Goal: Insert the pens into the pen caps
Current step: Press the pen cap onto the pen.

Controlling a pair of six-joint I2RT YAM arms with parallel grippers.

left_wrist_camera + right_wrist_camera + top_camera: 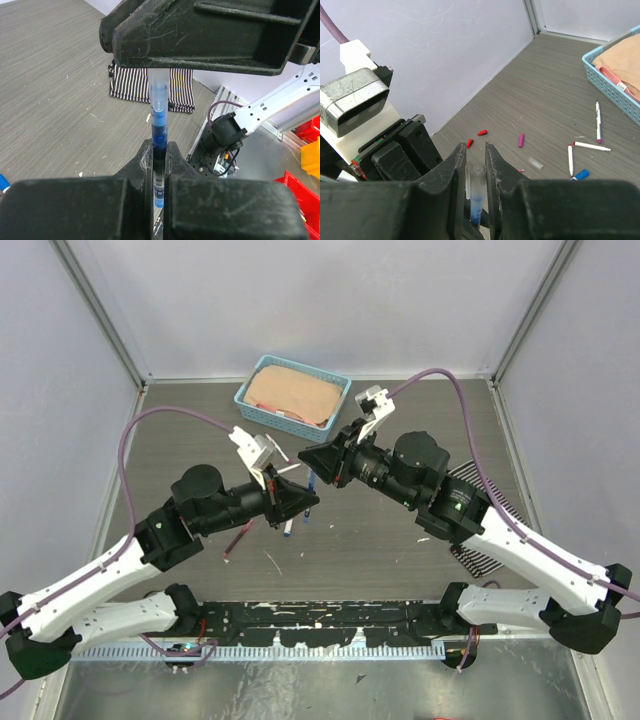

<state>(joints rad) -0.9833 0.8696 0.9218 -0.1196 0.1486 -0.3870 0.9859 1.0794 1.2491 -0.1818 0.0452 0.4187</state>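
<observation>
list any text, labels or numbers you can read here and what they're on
No text here can be read.
held pen: dark barcode-like print on the barrel, too small to read.
loose pen: dark print on the white barrel, too blurred to read.
No other words, numbers or signs show in any view.

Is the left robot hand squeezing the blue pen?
Yes, shut: the left gripper pinches the blue pen from both sides, no gap.

I work on a grey wood-grain table [390, 550], pale walls [330, 300] on three sides, even light.
</observation>
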